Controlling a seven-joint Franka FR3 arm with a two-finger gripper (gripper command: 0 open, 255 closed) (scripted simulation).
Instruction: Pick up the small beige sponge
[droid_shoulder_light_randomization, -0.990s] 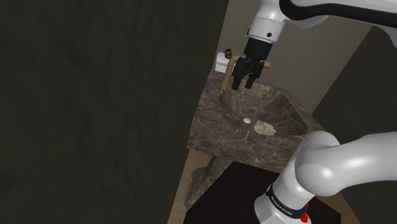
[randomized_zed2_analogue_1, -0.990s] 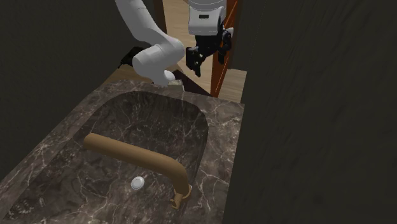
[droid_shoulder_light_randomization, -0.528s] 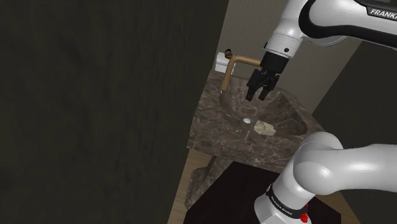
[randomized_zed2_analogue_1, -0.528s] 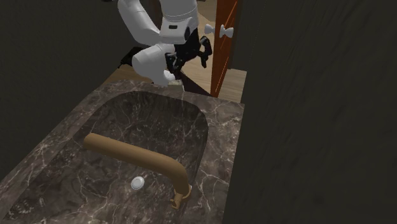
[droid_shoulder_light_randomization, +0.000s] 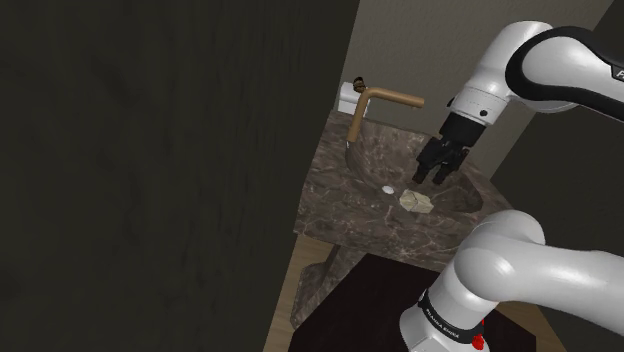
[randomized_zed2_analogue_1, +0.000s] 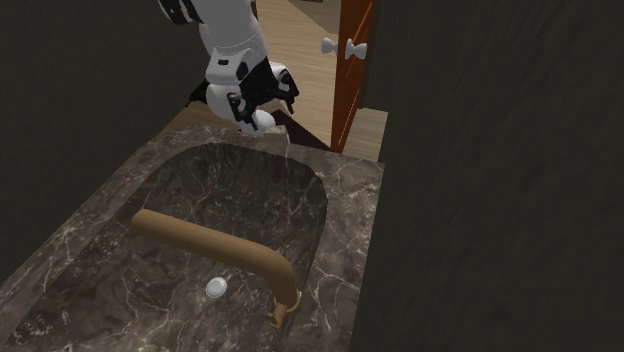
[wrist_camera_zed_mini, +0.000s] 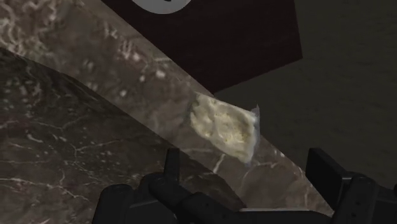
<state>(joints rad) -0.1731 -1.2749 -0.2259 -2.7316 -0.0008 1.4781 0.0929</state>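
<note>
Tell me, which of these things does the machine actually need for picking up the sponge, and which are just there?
Part of the job:
- the small pale beige sponge, lying on the sink's rim
- the open black tool, hovering close to it

Just there:
- the dark marbled sink
- the brass-coloured faucet
- the white drain
- the reddish door

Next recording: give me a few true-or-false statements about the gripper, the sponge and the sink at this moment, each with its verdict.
1. The gripper is open. True.
2. The beige sponge is clasped between the fingers. False: it lies untouched on the sink, with the fingers apart above it.
3. The sponge lies on the white drain. False: it rests on the sink's rim on the stand's side, apart from the drain.
4. The tan faucet reaches out over the basin. True.
</note>
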